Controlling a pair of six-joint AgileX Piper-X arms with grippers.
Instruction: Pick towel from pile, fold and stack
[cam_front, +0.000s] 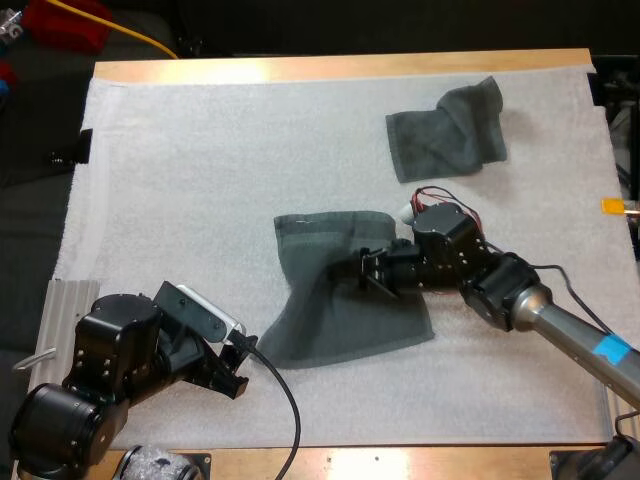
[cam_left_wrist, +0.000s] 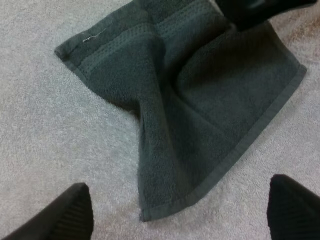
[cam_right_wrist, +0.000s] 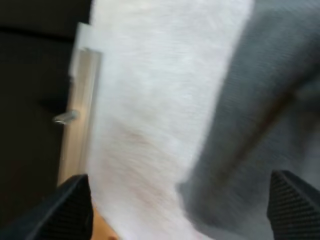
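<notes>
**Right fingers over the spread towel, left fingers beside it**

A dark grey-green spread towel (cam_front: 330, 305) lies partly flat on the white mat (cam_front: 200, 180), with a raised crease running through its middle. The right fingers (cam_front: 368, 272) hang over the middle of this towel, pointing across it. In the right wrist view they (cam_right_wrist: 70, 210) stand apart, with nothing clamped between them and the towel (cam_right_wrist: 265, 100) beyond.

The left fingers (cam_front: 232, 378) sit just off the spread towel's near corner. They (cam_left_wrist: 65, 215) are also apart and clear of the cloth (cam_left_wrist: 200, 100).

A second, rumpled towel (cam_front: 447, 130) lies well beyond the spread towel, toward the counter's (cam_front: 340, 68) far edge.
</notes>
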